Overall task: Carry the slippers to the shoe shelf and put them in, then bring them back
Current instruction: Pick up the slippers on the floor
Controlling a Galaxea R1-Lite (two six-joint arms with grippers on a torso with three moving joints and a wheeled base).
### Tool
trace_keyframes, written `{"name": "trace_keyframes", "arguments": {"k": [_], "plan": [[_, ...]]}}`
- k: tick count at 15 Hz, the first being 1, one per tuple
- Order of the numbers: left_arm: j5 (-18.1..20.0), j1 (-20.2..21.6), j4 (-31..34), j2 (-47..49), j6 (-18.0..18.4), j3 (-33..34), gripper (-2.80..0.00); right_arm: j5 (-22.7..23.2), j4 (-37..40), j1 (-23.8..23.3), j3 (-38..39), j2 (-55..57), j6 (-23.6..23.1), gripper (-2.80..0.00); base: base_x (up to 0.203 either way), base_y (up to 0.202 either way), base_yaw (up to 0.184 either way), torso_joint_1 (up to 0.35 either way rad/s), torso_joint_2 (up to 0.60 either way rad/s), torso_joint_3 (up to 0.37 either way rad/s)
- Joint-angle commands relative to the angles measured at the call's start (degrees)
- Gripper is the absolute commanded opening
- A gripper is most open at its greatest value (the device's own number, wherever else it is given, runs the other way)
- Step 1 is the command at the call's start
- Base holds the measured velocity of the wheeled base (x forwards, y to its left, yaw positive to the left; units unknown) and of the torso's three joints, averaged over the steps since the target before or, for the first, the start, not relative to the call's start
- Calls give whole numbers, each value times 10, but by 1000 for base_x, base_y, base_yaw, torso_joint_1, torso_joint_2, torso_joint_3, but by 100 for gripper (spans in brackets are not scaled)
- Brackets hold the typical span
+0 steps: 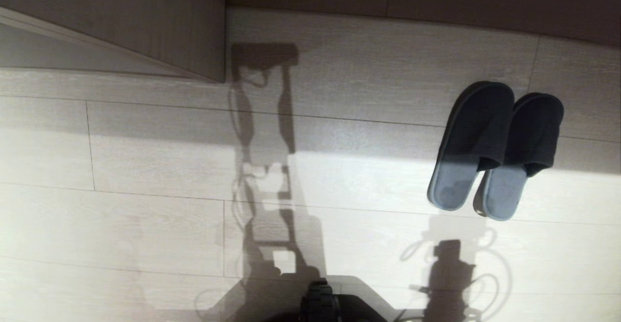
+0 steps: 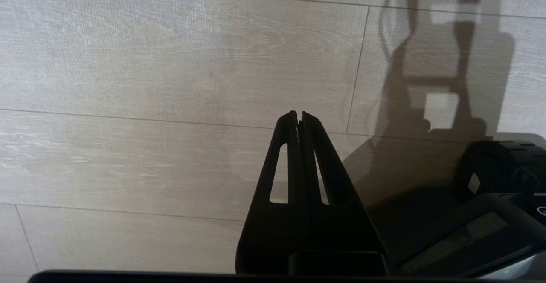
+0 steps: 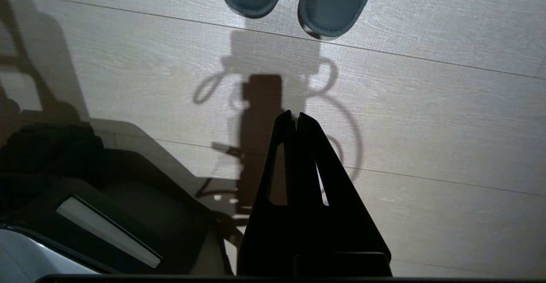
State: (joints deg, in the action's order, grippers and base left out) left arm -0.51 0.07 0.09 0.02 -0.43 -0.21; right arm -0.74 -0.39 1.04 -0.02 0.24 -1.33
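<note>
The floor took up nearly everything I could see: pale wood-grain planks in long courses, half in hard light and half in shade, with my own shadow thrown across the middle. At the far left a wood-grain panel came down to a corner on the floor, and a darker band ran along the far edge; I could not tell whether either belonged to the shoe shelf. The slippers lay on the floor ahead and to my right, side by side and touching, toes pointing away from me, the dark uppers in shade and the grey-blue heel ends in the light. I judged them light, soft and floppy, likely to sag if taken by one edge, so the better hold seemed to be across both heel ends pinched together, or at the mouth of the uppers where the fabric is doubled. The smooth floor would probably let them slide if nudged. My right end effector hung above bare floor short of the heels, its fingers pressed together and empty. My left end effector hung likewise, closed on nothing, well apart from the pair.
</note>
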Motion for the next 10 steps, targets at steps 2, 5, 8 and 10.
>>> {"name": "trace_keyframes", "arguments": {"k": [2, 5, 8, 10], "plan": [[0, 0, -5, 0, 0, 2, -280, 2, -1, 0, -5, -1, -3, -280, 0, 0, 0, 0, 0, 0], [0, 0, -6, 0, 0, 2, -280, 3, 2, -1, -47, 18, -9, -280, 0, 0, 0, 0, 0, 0], [0, -1, -6, 0, 1, 2, -280, 3, -26, 4, -75, 114, -6, -280, 0, 0, 0, 0, 0, 0], [0, 0, -6, -1, 1, 2, -280, 3, -80, 12, -84, 209, 0, -280, 0, 0, 0, 0, 0, 0]]}}
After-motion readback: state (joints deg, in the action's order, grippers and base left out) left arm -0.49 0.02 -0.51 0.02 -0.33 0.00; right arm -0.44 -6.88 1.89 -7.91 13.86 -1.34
